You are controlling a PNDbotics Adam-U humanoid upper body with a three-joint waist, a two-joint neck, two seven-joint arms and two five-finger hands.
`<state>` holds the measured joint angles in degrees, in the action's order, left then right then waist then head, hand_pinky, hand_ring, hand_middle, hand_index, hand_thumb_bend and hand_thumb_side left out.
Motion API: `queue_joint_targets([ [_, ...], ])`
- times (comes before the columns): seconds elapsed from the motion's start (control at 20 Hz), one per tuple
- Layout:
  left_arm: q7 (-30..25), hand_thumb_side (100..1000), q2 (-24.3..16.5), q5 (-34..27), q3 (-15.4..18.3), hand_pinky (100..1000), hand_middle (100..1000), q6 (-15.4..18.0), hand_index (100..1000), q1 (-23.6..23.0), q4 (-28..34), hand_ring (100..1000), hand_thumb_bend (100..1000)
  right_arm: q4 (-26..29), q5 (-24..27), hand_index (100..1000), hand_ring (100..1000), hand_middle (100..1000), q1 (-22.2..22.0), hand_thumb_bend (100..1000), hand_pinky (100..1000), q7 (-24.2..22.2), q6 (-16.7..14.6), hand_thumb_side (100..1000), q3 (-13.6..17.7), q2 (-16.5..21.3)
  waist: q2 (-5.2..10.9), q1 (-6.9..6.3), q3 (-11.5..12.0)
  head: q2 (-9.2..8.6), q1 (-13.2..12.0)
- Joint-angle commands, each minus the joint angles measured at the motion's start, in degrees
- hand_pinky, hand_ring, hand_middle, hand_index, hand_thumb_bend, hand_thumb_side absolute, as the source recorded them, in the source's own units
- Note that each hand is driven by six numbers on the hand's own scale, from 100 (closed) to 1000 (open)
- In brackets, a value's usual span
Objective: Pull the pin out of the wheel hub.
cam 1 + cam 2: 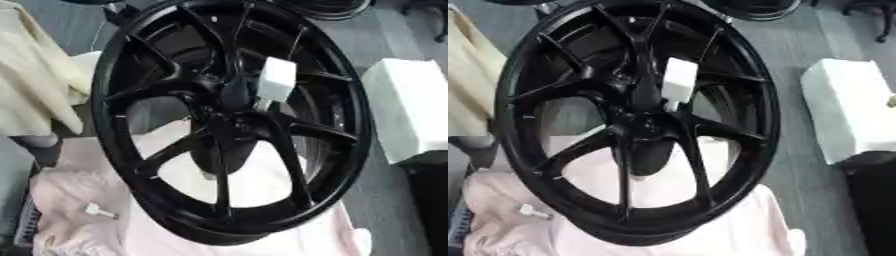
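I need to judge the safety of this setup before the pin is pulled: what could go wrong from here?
1. The black wheel stands tilted on soft pink cloth; pulling at the hub might tip or slide it.
2. The white block near the hub may be the pin's handle; if it comes free suddenly, it could drop through the spokes.
3. A small white pin-like piece lies beside the rim and could get knocked off.

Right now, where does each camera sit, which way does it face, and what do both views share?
Left eye view: in the robot's head, looking down at the black wheel on the pink cloth; no hand made out.
Right eye view: beside it, facing likewise; no hand made out.
Shared: wheel, white block at its hub, white piece on the cloth, white box.
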<state>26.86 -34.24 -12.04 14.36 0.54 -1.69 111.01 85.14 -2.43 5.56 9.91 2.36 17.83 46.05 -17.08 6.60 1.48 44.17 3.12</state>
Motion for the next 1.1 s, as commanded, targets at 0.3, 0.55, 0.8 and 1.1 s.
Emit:
queue_joint_targets([
  [0.3,0.07,840,-1.17,0.13,0.79,541,538,0.00,645,0.49,1.21,602,100,-0.27,1.45,690,681,574,-0.23,450,689,1.31,-1.47,415,1.32,1.59,0.37,-0.09,0.07,-0.61,0.19],
  [0.55,-0.05,841,-1.16,0.04,0.68,542,538,0.00,645,0.71,1.24,602,100,6.04,1.66,699,731,602,0.35,139,737,-1.22,-9.68,397,-0.59,1.82,0.37,-0.07,0.21,-0.90,0.18],
  [0.8,-0.45,841,-1.28,-0.24,0.25,542,538,-0.09,645,1.32,1.22,602,100,13.37,3.04,702,722,609,1.79,330,743,-7.84,-19.99,337,-3.90,2.63,0.51,-0.03,0.36,-1.37,0.56],
  [1.1,-1.16,841,-1.53,-0.63,-0.35,542,538,-0.18,645,2.07,1.13,603,100,16.86,3.89,671,631,560,4.37,409,677,-11.20,-26.87,113,-7.22,4.28,0.83,0.05,0.51,-2.11,0.82],
])
